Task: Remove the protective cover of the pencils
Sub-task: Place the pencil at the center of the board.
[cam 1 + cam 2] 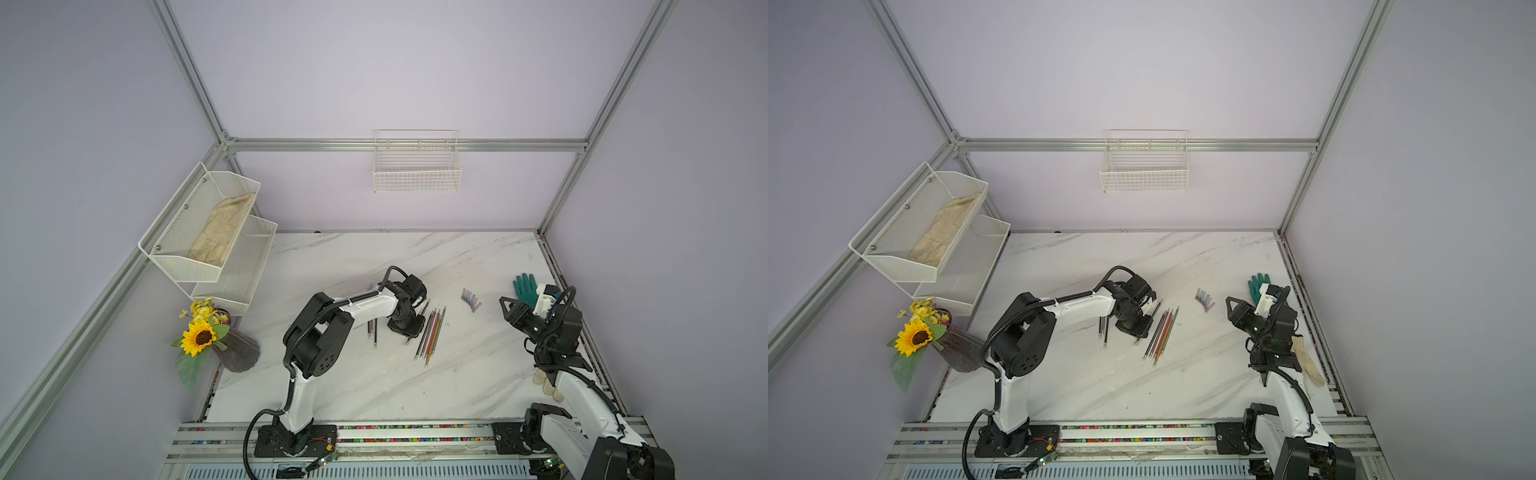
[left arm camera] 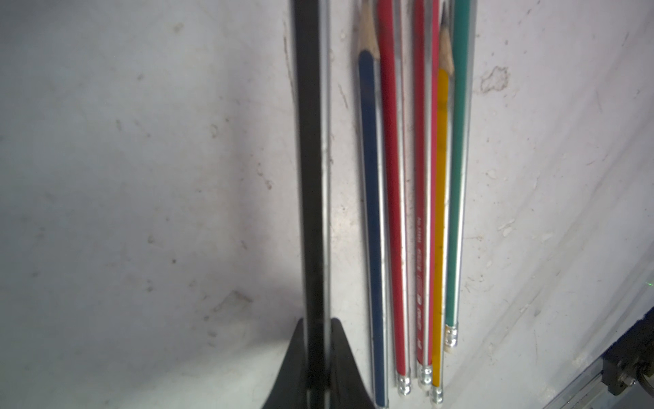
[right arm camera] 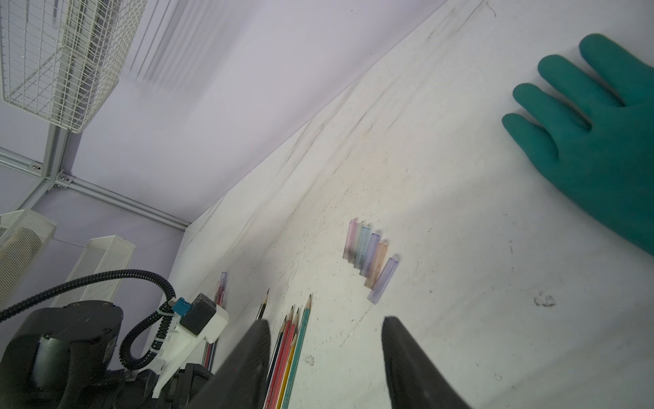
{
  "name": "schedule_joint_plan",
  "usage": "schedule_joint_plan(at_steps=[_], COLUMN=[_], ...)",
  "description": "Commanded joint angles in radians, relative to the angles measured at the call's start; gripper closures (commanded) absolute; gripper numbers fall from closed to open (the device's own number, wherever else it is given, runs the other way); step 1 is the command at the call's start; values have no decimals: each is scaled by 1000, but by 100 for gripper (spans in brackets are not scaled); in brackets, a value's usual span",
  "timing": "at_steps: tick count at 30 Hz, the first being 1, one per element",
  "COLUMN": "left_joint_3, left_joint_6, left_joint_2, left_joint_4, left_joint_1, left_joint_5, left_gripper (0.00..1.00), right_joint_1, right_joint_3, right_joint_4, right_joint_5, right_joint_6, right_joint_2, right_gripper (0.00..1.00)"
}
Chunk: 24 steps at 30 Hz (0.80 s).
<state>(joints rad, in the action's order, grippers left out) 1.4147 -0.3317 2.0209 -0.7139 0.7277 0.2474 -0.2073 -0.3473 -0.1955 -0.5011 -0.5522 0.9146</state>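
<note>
The left claw [image 1: 409, 331] is down on a black pencil [image 1: 424, 308] just beside the coloured pencils [image 1: 432, 332].

Both top views are bright and evenly lit by soft light from above. The table [image 1: 457, 395] carries only faint, soft-edged shadows, and the walls [image 1: 83, 124] grow greyer toward the picture corners. In the left wrist view the black pencil [image 2: 313, 177] sits close to the lens and is blurred, with a broad grey shadow beside it, while the coloured pencils [image 2: 417, 212] are only slightly soft. In the right wrist view the wire basket [image 3: 53, 60] is fairly sharp, the right gripper [image 3: 325, 320] dark and unfocused, the green glove [image 3: 601, 141] soft
</note>
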Motion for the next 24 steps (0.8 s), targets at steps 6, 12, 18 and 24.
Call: schedule_joint_plan(at_steps=[6,12,18,24], left_joint_3=[-51,-59,-68,-74], left_joint_6=[-10,-8,-11,-12], left_joint_2=[-59,-74,-89,-111], left_joint_4=[11,15,16,16], left_joint_1=[3,3,4,4], left_joint_5=[9,4,5,1], left_gripper=[89,85,85,85], right_joint_1=[3,2,2,3], right_joint_3=[7,7,6,5], right_joint_4=[-30,-28,-28,-28], right_joint_5=[18,15,15,13], right_joint_6=[5,6,6,7], right_joint_2=[0,1,2,5], right_gripper=[45,45,45,45])
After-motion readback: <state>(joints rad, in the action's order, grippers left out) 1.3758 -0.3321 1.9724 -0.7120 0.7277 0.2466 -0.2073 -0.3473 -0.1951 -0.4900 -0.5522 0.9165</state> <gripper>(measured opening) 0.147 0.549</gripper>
